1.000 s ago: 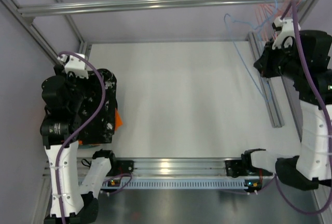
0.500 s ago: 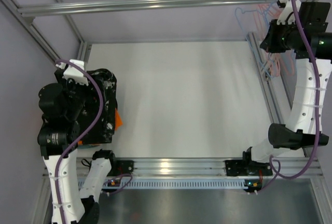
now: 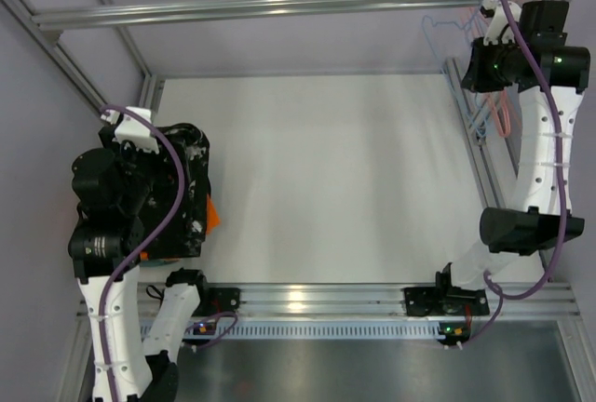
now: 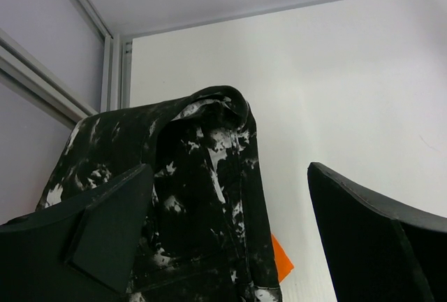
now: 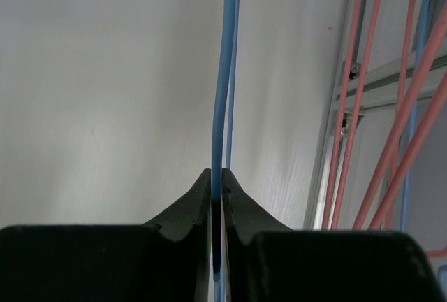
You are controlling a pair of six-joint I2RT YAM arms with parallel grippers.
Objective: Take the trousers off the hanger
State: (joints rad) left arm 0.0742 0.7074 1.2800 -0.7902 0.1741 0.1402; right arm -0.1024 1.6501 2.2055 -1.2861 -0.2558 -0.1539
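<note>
Overhead view of a white tabletop inside an aluminium frame, with two robot arms.

The small black fabric trousers with white speckles lie heaped at the far left edge of the tabletop, on top of a bright orange garment that shows only a corner. They are well apart from the thin light blue wire hanger, which is held up at the far right corner. The trousers are off the hanger, so the task looks all but finished.

The left end effector hangs just above the heap with its fingers wide apart, holding nothing. The right end effector has its fingers pressed together, clamped on the blue wire.

What seems left is parking the hanger near the silver rail. To do that well, the right arm should keep the clamp firm and keep the blue wire clear of the pink wire hangers so that they do not tangle. The left arm should rise straight up so its fingers do not snag the cloth.

Only the right wrist view shows the clamp itself, with the blue wire pinched between the fingertips. In the overhead view the arm hides it. Only the left wrist view shows the folded top of the trousers and the gap between the open fingers. Only the overhead view shows how far apart the trousers and hanger are.
</note>
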